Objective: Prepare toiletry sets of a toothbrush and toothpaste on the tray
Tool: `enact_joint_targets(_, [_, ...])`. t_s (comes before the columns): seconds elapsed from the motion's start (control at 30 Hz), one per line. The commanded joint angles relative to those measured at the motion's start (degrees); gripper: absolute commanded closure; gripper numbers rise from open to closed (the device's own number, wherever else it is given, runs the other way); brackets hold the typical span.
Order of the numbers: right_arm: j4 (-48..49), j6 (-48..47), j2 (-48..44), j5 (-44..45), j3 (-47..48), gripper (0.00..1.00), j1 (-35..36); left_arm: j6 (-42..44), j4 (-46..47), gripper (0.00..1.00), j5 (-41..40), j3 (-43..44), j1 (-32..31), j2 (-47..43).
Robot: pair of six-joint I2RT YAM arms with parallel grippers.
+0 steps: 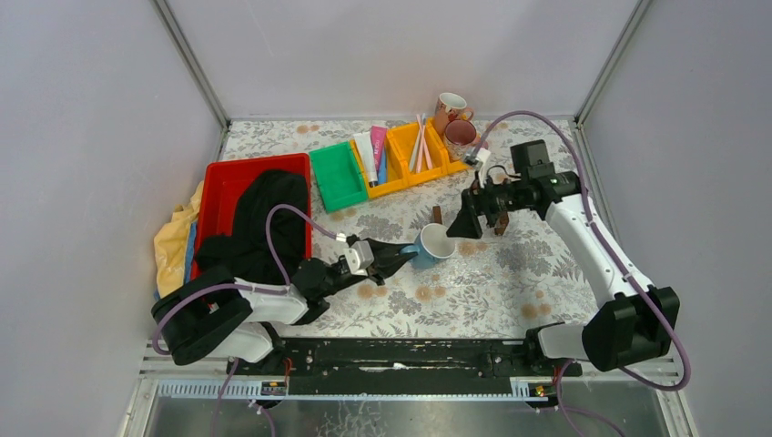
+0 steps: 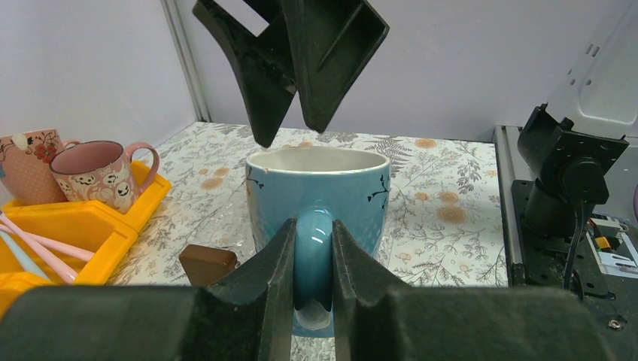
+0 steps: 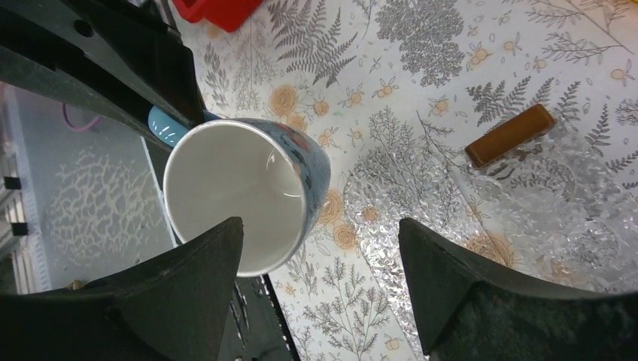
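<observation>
Several thin toothbrushes [image 1: 420,144] lie in a yellow bin, and the toothpaste tubes [image 1: 373,151] lie in the bin section to its left. A pink toothbrush [image 2: 39,245] shows at the left edge of the left wrist view. The red tray [image 1: 221,182] sits at the left with a black cloth over most of it. My left gripper [image 2: 312,235] is shut on the handle of an upright blue mug [image 1: 435,244] mid-table. The right gripper [image 3: 323,256] hangs open just above and right of the mug's rim, holding nothing.
A green bin [image 1: 339,177] stands between the tray and the yellow bins [image 1: 405,159]. Two pink patterned mugs [image 1: 453,116] stand at the back right. A small brown block [image 3: 510,135] lies beside the blue mug. Yellow cloth [image 1: 173,241] bulges left of the tray.
</observation>
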Motion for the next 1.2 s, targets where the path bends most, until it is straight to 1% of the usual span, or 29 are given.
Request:
enact_joint_targets(0.0, [-3.2, -0.1, 1.3, 8.1, 3.2, 0.19, 4.8, 2.9, 8.6, 1.0, -2.4, -0.1, -0.8, -1.6])
enact_joint_targets(0.13, [-3.5, 0.6, 1.7, 12.9, 3.9, 0.25, 8.7, 3.5, 8.6, 1.0, -2.9, -0.2, -1.2, -1.7])
enact_joint_targets(0.33, [-2.9, 1.5, 1.8, 17.3, 4.1, 0.42, 12.2, 4.0, 8.5, 1.0, -3.7, -0.6, -1.7, -2.0])
enact_joint_targets(0.47, [-2.8, 2.0, 2.6, 18.4, 4.7, 0.59, 13.2, 4.3, 8.5, 1.0, -3.8, -0.9, -1.9, -2.4])
enact_joint_targets(0.6, [-2.9, 2.3, 3.2, 18.7, 5.4, 0.83, 13.7, 4.3, 8.5, 1.0, -4.1, -1.1, -2.0, -2.6])
enact_joint_targets(0.63, [-2.8, 2.5, 3.2, 18.8, 5.4, 0.89, 13.7, 4.1, 8.5, 0.97, -4.3, -1.2, -2.0, -2.6])
enact_joint_targets(0.7, [-2.4, 2.8, 3.1, 18.9, 5.4, 1.0, 13.8, 3.5, 8.5, 0.81, -4.7, -1.4, -2.0, -2.6])
enact_joint_targets(0.77, [-2.0, 2.9, 2.8, 19.2, 5.3, 1.0, 13.8, 2.6, 8.5, 0.7, -4.9, -1.6, -2.0, -2.7])
enact_joint_targets(0.8, [-1.8, 2.9, 2.6, 19.3, 5.2, 1.0, 13.8, 2.0, 8.5, 0.6, -5.2, -1.8, -2.0, -2.8])
enact_joint_targets(0.83, [-1.4, 3.0, 2.4, 19.4, 5.2, 1.0, 13.8, 1.4, 8.5, 0.53, -5.7, -2.1, -2.1, -3.0])
enact_joint_targets(0.9, [-1.1, 3.0, 2.3, 19.5, 5.2, 1.0, 13.8, 0.3, 8.5, 0.41, -6.2, -2.9, -2.1, -3.8])
enact_joint_targets(1.0, [-0.9, 2.8, 2.3, 19.9, 5.1, 1.0, 13.8, -1.1, 8.5, 0.25, -6.9, -4.3, -2.0, -5.2])
enact_joint_targets(1.17, [-1.2, 1.1, 3.2, 22.4, 4.8, 1.0, 13.8, -3.9, 7.3, 0.06, -9.3, -8.1, -2.0, -9.5])
